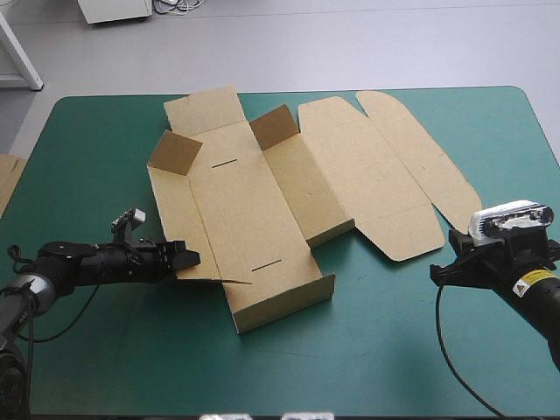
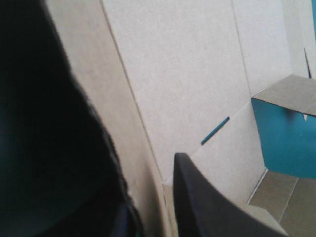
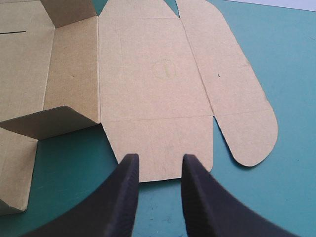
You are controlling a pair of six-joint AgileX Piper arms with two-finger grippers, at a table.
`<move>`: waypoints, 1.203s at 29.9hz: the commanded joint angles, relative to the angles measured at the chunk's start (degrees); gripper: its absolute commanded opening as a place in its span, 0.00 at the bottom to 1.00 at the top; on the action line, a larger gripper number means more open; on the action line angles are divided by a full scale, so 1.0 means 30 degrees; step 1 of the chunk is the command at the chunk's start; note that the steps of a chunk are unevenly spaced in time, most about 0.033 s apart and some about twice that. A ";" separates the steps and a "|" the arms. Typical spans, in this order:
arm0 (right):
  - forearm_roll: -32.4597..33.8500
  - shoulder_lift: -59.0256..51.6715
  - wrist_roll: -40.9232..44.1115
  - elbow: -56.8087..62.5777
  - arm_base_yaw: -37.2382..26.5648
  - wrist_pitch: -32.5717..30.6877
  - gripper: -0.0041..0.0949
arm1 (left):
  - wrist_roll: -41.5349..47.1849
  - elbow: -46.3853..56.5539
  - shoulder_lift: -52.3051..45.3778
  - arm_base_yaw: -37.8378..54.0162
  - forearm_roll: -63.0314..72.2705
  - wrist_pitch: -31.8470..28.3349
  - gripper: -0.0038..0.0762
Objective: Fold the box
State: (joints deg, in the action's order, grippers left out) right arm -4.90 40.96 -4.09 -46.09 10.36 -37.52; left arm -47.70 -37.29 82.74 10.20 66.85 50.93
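The brown box (image 1: 262,210) lies as a cut sheet in the middle of the teal-green table, partly folded. Two small flaps (image 1: 175,156) stand up at its far end and a low wall (image 1: 284,304) is raised at its near end. The lid panels (image 1: 367,175) lie flat to the right. My left gripper (image 1: 188,259) is at the box's left wall; the left wrist view shows the board (image 2: 187,74) running between the left gripper's (image 2: 148,180) nearly closed black fingers. My right gripper (image 1: 435,273) is held part open above the table, just short of the lid's near edge (image 3: 158,148), as the right gripper's (image 3: 159,165) own view shows.
More brown board (image 1: 7,179) shows at the table's left edge. Bare teal-green cover (image 1: 376,350) lies between the box and the table's near edge and around the right gripper.
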 commanded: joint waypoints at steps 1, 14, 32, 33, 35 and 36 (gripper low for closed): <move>-0.0065 0.0006 -0.0157 -0.0704 0.0020 0.1362 0.33 | 0.0375 -0.1107 -0.0488 -0.0204 0.0139 0.0230 0.09; 0.0006 0.0006 -0.0334 -0.1344 0.0020 0.1773 0.33 | 0.0990 -0.7096 -0.0444 -0.0204 -0.4430 0.1539 0.04; 0.0006 0.0006 -0.0542 -0.2030 0.0020 0.1889 0.33 | 0.5743 -1.3798 -0.0286 -0.3982 -1.3619 0.4400 0.04; 0.0006 0.0006 -0.0542 -0.2030 0.0020 0.1889 0.33 | 0.6244 -1.4217 -0.0286 -0.4558 -1.4333 0.4400 0.04; 0.0006 0.0006 -0.0542 -0.2030 0.0020 0.1889 0.33 | 0.7009 -1.4987 -0.0247 -0.5645 -1.5406 0.4400 0.04; 0.0006 0.0006 -0.0542 -0.2030 0.0020 0.1889 0.33 | 0.7313 -1.5465 -0.0207 -0.6139 -1.6146 0.4415 0.04</move>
State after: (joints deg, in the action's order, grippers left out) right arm -4.85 41.02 -5.63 -50.03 10.36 -36.18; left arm -28.02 -78.86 84.38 -4.46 21.81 65.06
